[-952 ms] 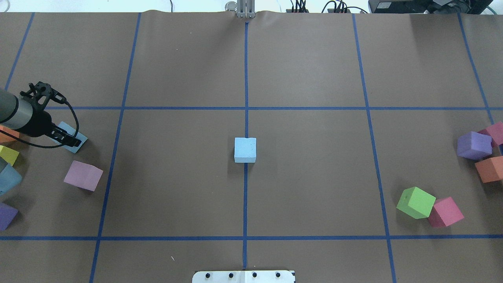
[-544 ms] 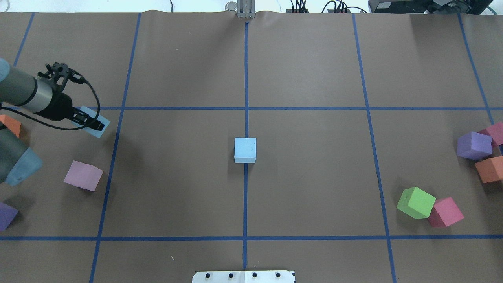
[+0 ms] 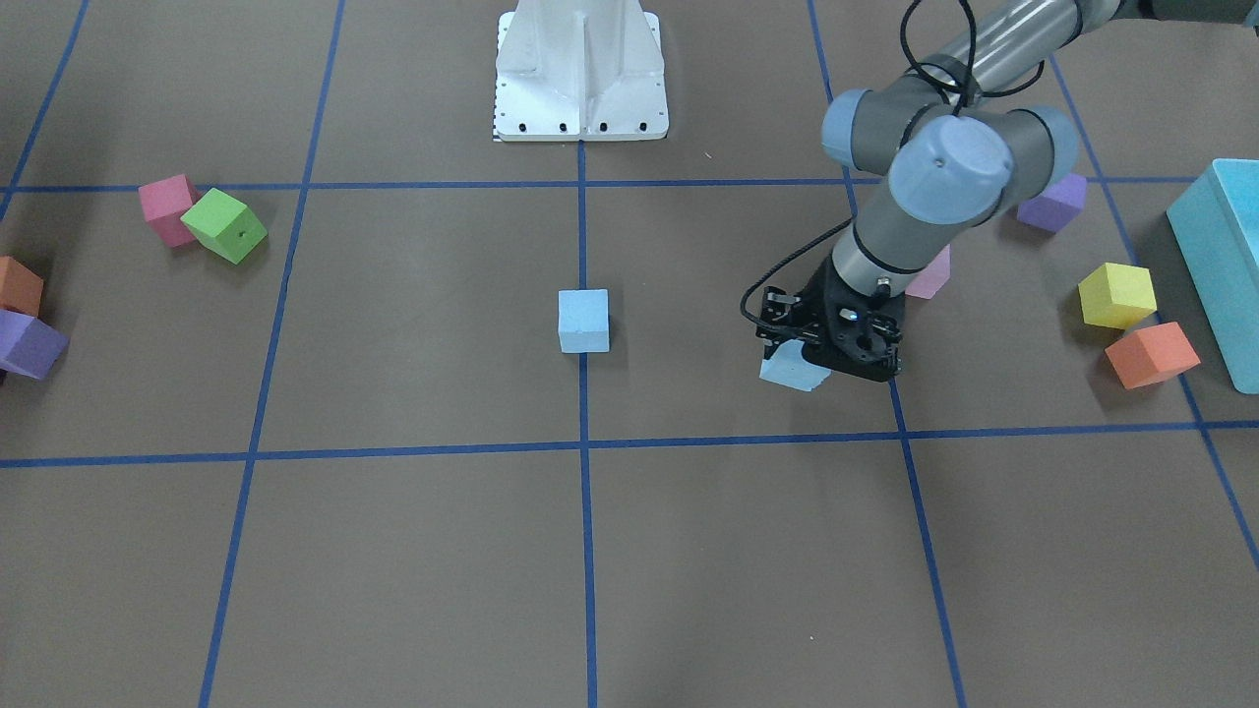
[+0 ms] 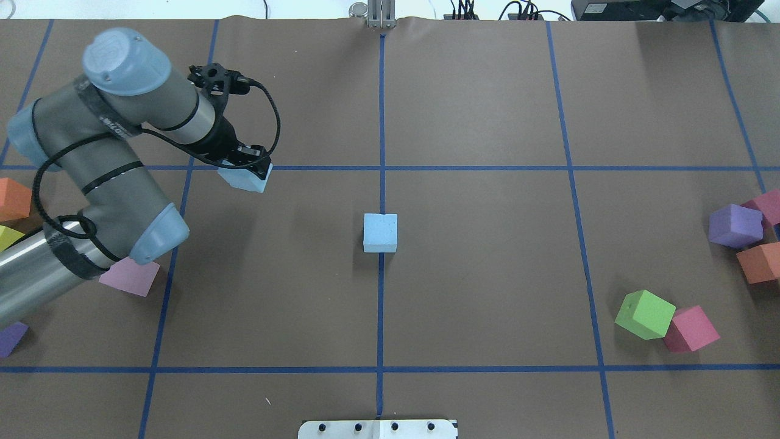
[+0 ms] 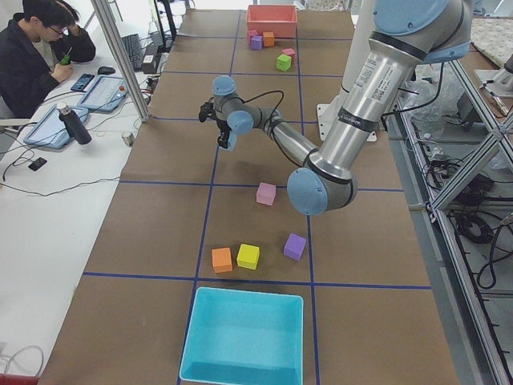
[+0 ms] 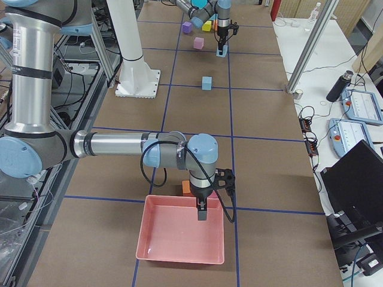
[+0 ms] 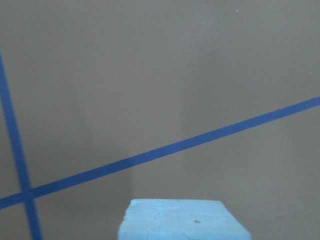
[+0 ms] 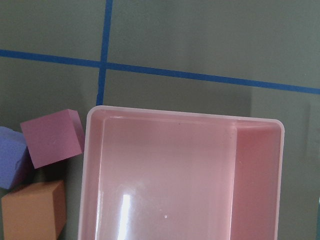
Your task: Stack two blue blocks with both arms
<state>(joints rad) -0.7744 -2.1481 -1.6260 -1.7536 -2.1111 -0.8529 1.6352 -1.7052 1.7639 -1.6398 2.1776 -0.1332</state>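
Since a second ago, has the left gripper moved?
Yes. In the overhead view the left gripper, holding a blue block, has come in from the view's left edge, across the upright tape line, toward the middle blue block.

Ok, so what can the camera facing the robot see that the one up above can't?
Only the front-facing view shows the big turquoise bin at the table's end. Only the overhead view shows the black cables past the table's far edge. Both show the left claw gripping the held blue block, the middle blue block on the centre line, and the green cube beside the pink cube.
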